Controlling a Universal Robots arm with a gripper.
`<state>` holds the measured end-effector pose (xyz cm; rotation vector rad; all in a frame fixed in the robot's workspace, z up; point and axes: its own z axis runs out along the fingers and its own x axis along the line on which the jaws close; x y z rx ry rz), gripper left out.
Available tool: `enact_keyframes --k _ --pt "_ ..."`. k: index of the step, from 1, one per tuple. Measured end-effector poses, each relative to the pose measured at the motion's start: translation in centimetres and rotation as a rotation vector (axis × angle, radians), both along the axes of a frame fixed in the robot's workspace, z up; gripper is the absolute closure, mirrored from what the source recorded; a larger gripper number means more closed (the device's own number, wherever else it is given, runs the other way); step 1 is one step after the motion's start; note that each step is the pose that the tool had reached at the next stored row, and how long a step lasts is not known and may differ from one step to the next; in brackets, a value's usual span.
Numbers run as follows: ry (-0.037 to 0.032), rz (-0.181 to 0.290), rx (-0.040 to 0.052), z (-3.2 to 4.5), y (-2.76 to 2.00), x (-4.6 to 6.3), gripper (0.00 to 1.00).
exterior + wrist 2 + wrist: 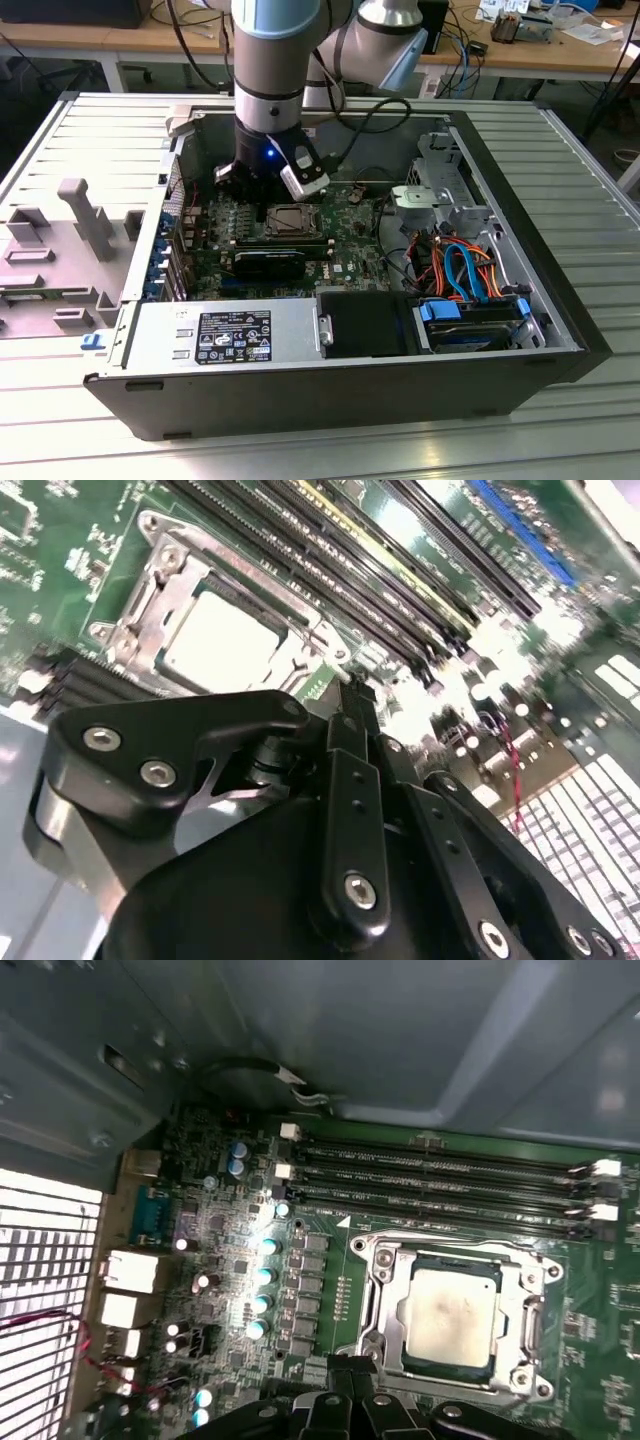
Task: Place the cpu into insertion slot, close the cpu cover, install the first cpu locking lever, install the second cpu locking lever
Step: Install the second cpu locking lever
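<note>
Green circuit board bears the dull-silver square cpu; gripper fingers pinched together, empty.

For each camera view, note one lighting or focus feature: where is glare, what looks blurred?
Exterior view: even room light on the green circuit board. Second wrist view: the gripper looms close, and white glare and blur lie beyond it. First wrist view: the cpu is legible, with glare on the blue-topped capacitors.

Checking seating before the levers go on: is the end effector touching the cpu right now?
Apart. In the first wrist view the end effector sits off the socket's edge, with bare frame between it and the cpu.
</note>
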<state>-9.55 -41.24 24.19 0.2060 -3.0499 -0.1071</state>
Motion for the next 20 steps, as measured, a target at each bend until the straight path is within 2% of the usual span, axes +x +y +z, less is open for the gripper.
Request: enact_keyframes --k 1,4,12,14,15,16,17,20 --pt "0.0 0.0 0.0 0.48 0.0 0.0 0.89" --pt "0.0011 0.0 -0.0001 1.25 -0.01 0.1 0.89" --pt "0.0124 0.0 -0.0019 1.91 -0.08 0.7 0.89" --pt "0.0168 0.0 -0.0098 1.94 -0.1 0.9 0.89" --pt "0.02 0.0 -0.0277 1.94 -0.11 1.0 0.89" --pt "0.0225 0.0 -0.0506 1.95 -0.11 1.1 0.89" --pt "0.0248 0.0 -0.0606 1.93 -0.11 1.2 0.89" --pt "0.0351 0.0 -0.0654 1.94 -0.15 1.5 0.89"
